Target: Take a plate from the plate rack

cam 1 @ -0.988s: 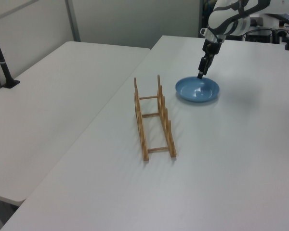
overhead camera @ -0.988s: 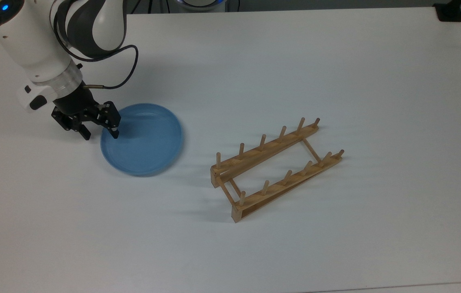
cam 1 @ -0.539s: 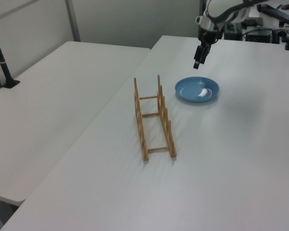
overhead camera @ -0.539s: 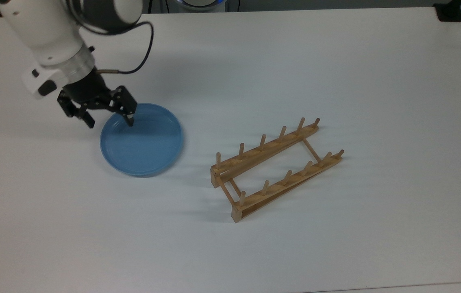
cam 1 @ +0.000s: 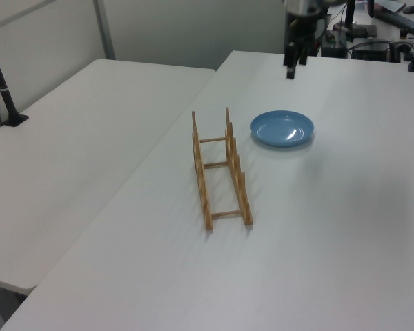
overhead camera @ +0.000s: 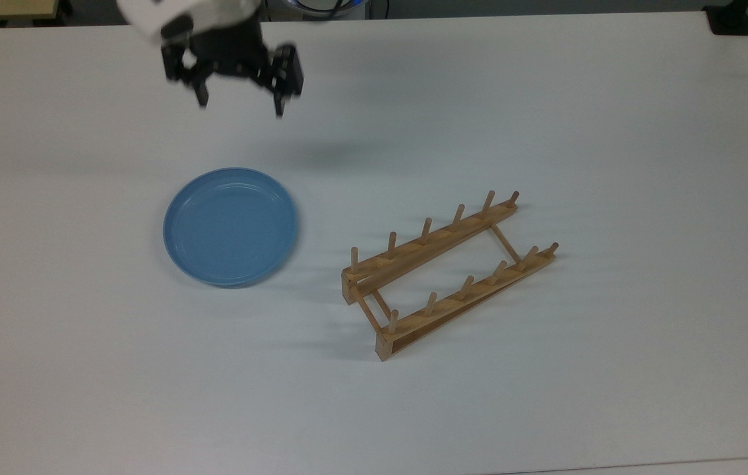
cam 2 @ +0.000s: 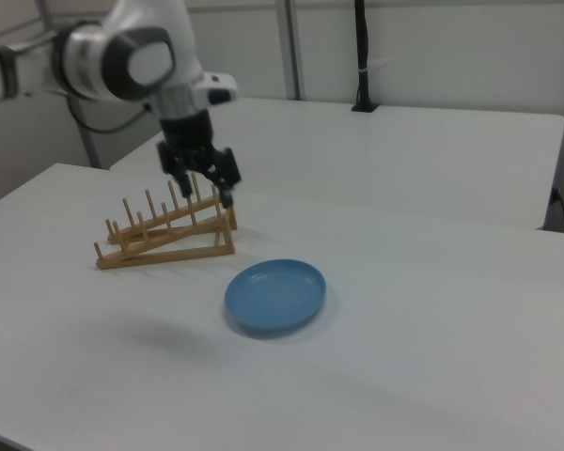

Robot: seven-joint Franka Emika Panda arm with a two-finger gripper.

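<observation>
A lab or office room is indicated: plain white tables (cam 1: 90,103), grey partition walls (cam 1: 186,27), cabled equipment (cam 1: 372,45) at far right in left view.

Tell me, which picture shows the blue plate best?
The top view: the plate appears as a full circle with its rings and rim. The left view and right view show it as a flattened oval, lying on the table.

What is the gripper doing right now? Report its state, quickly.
Gripper: open, holding nothing, raised above the table, away from the plate.
</observation>
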